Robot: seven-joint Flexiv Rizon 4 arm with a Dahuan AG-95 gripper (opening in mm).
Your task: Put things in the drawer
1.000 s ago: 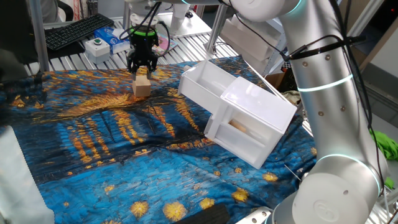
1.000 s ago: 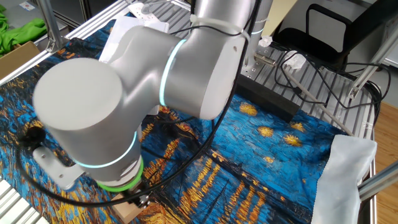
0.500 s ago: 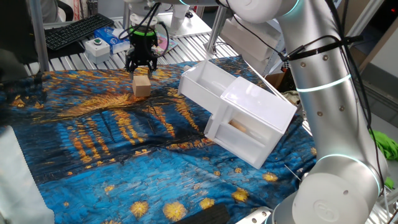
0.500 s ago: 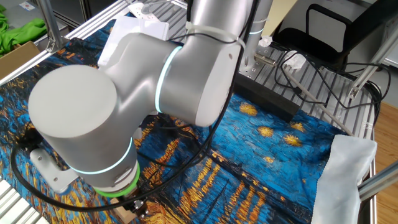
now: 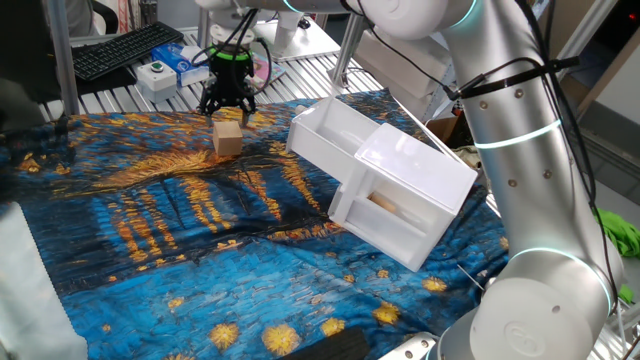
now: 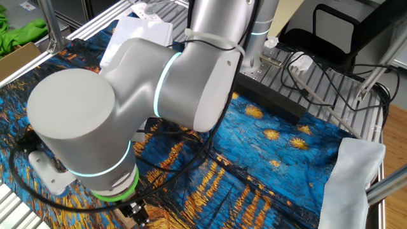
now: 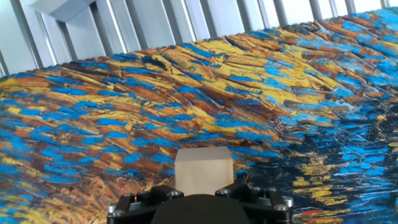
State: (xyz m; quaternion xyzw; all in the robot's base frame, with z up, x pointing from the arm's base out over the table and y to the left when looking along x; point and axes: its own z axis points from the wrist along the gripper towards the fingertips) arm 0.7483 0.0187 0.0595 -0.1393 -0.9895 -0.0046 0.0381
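The tan wooden block (image 5: 227,138) sits on the blue and yellow painted cloth, far left of the white cabinet (image 5: 415,190). My gripper (image 5: 228,103) hangs just above the block with its fingers spread open and nothing between them. In the hand view the block (image 7: 203,169) lies directly below the hand, its top face plain; the fingers show at the bottom. The drawer (image 5: 335,135), the upper white tray, is slid out of the cabinet toward the block and looks bare inside. In the other fixed view the arm hides most of the block and the gripper.
The lower drawer (image 5: 385,207) has a see-through front with something pale inside. A keyboard (image 5: 120,50) and a button box (image 5: 160,72) lie on the slatted bench behind the cloth. A white cloth (image 6: 353,165) drapes one table corner.
The gripper has come down a little, and its fingers have spread wider. The block stays where it was on the cloth.
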